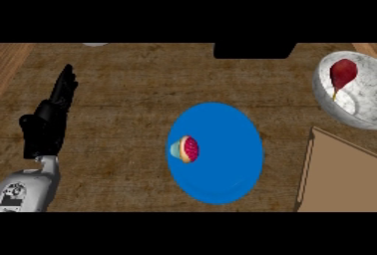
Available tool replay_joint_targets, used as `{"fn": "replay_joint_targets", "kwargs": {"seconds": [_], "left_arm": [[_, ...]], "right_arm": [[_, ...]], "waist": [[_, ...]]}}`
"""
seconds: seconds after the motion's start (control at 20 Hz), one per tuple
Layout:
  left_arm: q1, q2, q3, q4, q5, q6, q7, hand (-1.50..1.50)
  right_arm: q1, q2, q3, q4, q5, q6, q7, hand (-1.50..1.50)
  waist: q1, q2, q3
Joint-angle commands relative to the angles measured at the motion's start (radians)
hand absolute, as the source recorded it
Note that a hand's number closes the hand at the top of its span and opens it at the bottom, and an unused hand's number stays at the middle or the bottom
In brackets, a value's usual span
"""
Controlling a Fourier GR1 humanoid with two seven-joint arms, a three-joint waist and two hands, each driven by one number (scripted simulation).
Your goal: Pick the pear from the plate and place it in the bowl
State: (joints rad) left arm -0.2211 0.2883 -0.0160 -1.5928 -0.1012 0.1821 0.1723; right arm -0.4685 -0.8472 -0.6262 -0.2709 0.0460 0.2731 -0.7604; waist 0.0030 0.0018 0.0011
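Wood counter (pixel 125 89) fills the view. The blue plate (pixel 228 164) lies near centre, a bit toward 5 o'clock. At 4 o'clock a brown flat board (pixel 342 174) is cut by the right edge, well apart from the plate. At 2 o'clock is the grey marbled bowl (pixel 361 107), also cut by the edge. The dark red pear (pixel 343 72) lies inside it, stem toward 6 o'clock. At 9 o'clock the left hand (pixel 48 124) rests w/ fingers straight and apart, holding nothing. The grey forearm (pixel 29 187) has marks too small to read. At 12 o'clock sits a black block (pixel 254 50). On the plate's left part is a small pink-topped pastry (pixel 185 149). Nothing stands btw. plate and bowl.
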Motion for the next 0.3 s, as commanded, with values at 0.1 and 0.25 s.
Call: {"fn": "replay_joint_targets", "kwargs": {"seconds": [0.1,0.25], "left_arm": [[-0.024,-0.042,-0.007,0.013,-0.044,0.008,0.013,0.00],[0.018,-0.007,0.037,-0.054,-0.005,-0.053,0.036,0.00]], "right_arm": [[0.097,0.002,0.014,-0.051,-0.042,0.080,-0.049,-1.50],[0.122,0.015,0.012,-0.120,-0.088,0.074,0.002,-1.50]], "waist": [[-0.003,-0.001,-0.001],[-0.003,-0.003,-0.001]]}}
